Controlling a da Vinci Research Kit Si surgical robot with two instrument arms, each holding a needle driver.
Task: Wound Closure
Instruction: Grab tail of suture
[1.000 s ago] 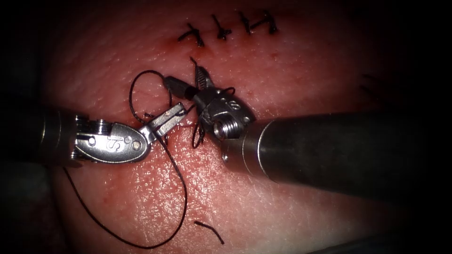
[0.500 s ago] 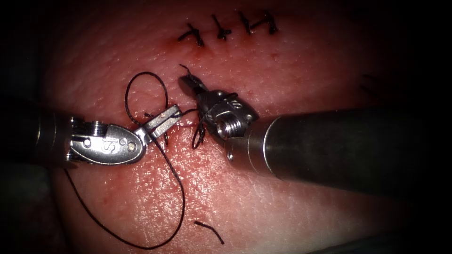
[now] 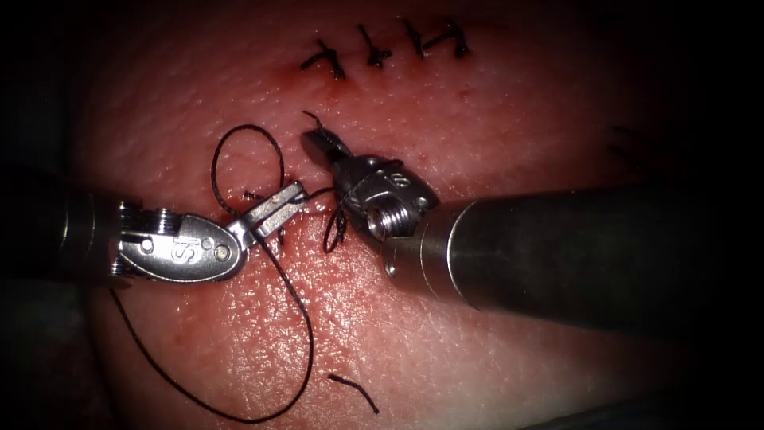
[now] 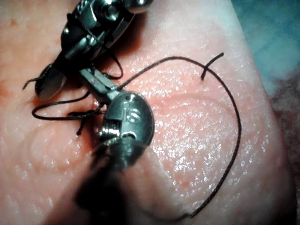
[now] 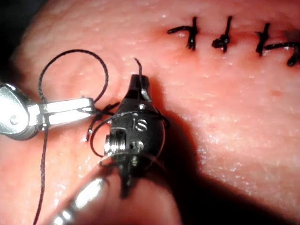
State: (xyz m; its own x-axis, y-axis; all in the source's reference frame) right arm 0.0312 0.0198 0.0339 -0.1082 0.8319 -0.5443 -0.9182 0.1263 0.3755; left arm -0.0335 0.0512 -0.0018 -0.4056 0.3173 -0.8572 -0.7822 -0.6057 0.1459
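Observation:
My left tool's jaws (image 3: 290,193) are shut on the dark thread (image 3: 306,318) just left of the newest stitch (image 3: 334,227) in the tissue (image 3: 477,135). A round loop of thread (image 3: 247,159) stands above them. My right tool's jaws (image 3: 317,143) are shut on the short thread end (image 3: 309,117), which pokes out past the tips. In the right wrist view thread curls around that tool's wrist (image 5: 96,136), with its jaws (image 5: 138,84) close to the left tool's jaws (image 5: 86,107). The left wrist view shows the left tool's jaws (image 4: 91,79) on thread.
A row of finished stitches (image 3: 374,52) closes the cut farther back. The long thread sweeps down and round to the left (image 3: 159,366). A loose cut piece of thread (image 3: 356,388) lies on the near tissue. The right tool's thick shaft (image 3: 573,255) crosses the right side.
One second ago the right tool's jaws stood open at the short thread end; they have since shut on it. The left tool has slid slightly left. Nothing moved in the last half second.

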